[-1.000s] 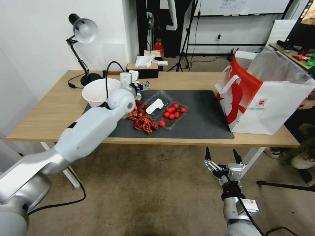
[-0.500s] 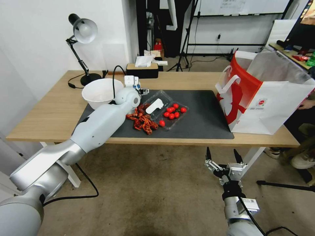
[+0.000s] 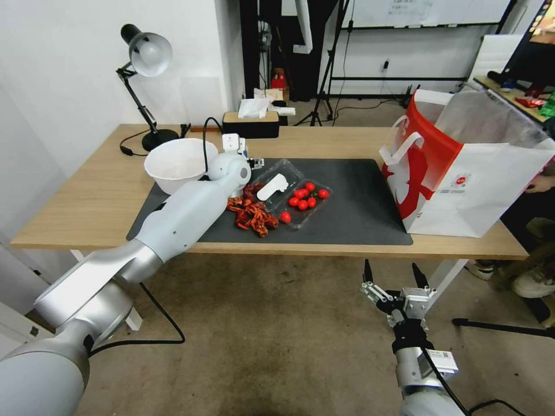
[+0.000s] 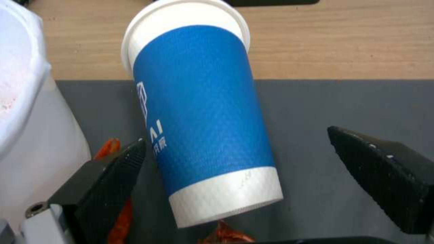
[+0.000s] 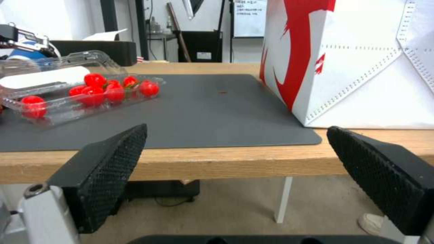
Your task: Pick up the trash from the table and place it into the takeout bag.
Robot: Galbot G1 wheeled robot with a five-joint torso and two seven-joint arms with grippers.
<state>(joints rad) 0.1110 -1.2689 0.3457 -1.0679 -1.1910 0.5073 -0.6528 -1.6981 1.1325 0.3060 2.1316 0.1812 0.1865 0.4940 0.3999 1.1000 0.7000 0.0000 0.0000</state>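
A blue paper cup (image 4: 203,112) with a white rim lies on its side at the back of the dark grey mat (image 3: 358,202) on the table (image 3: 92,196). My left gripper (image 4: 236,137) is open, and the cup lies between its black fingers (image 4: 108,179). In the head view the left gripper (image 3: 252,160) hovers behind a pile of red shells (image 3: 250,211). The white and red takeout bag (image 3: 462,173) stands at the right end of the table. My right gripper (image 3: 393,277) hangs open in front of the table's front edge, facing the takeout bag (image 5: 361,67).
A clear tray of red tomatoes (image 3: 298,193) and a white bowl (image 3: 176,162) sit on the mat near the left arm. A desk lamp (image 3: 144,58) and a tissue box (image 3: 251,121) stand at the back of the table.
My left arm has reached farther over the table and its gripper has shifted slightly right and down toward the mat. The right arm has not moved.
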